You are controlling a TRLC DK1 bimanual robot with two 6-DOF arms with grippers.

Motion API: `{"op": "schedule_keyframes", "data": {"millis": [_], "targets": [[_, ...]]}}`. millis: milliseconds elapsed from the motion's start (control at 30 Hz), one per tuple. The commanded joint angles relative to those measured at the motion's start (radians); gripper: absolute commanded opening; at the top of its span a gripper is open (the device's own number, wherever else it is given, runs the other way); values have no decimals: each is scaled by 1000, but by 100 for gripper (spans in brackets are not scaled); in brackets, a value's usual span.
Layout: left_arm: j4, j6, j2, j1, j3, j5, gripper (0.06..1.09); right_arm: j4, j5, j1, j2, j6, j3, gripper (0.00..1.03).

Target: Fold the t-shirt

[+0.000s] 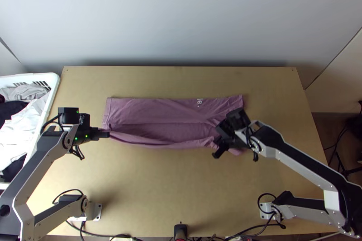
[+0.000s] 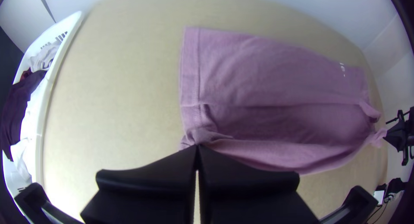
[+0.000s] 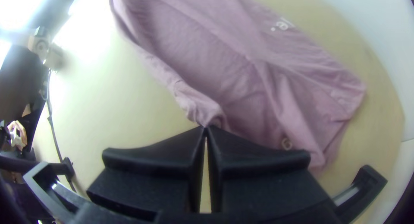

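The mauve t-shirt [image 1: 158, 111] lies as a wide strip across the table, its far part folded over and its near edge lifted. At the strip's left end, my left gripper [image 1: 105, 134] is shut on the near edge. Toward the right end, my right gripper [image 1: 216, 151] holds the near edge too. Seen from the left wrist, the left gripper [image 2: 197, 147] pinches a bunched corner of the t-shirt [image 2: 267, 73]. From the right wrist, the right gripper [image 3: 206, 128] is shut on a gathered edge of the t-shirt [image 3: 207, 55], with loose folds beside it.
A white basket [image 1: 53, 88] with dark and light clothes stands at the left edge of the table [image 1: 167, 186]. Bare wood lies in front of the t-shirt and behind it. A black object [image 1: 180, 231] sits at the near edge between the arms' bases.
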Motion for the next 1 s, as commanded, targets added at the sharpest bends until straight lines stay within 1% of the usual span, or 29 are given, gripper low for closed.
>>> {"op": "schedule_keyframes", "data": {"millis": [0, 433, 967], "targets": [[10, 3, 44, 6, 50, 0, 9, -34, 0, -72, 64, -31, 114, 3], [67, 3, 168, 6, 154, 0, 9, -37, -1, -122, 226, -34, 272, 3], [116, 29, 276, 38, 215, 0, 9, -45, 0, -167, 446, -34, 537, 3]]}}
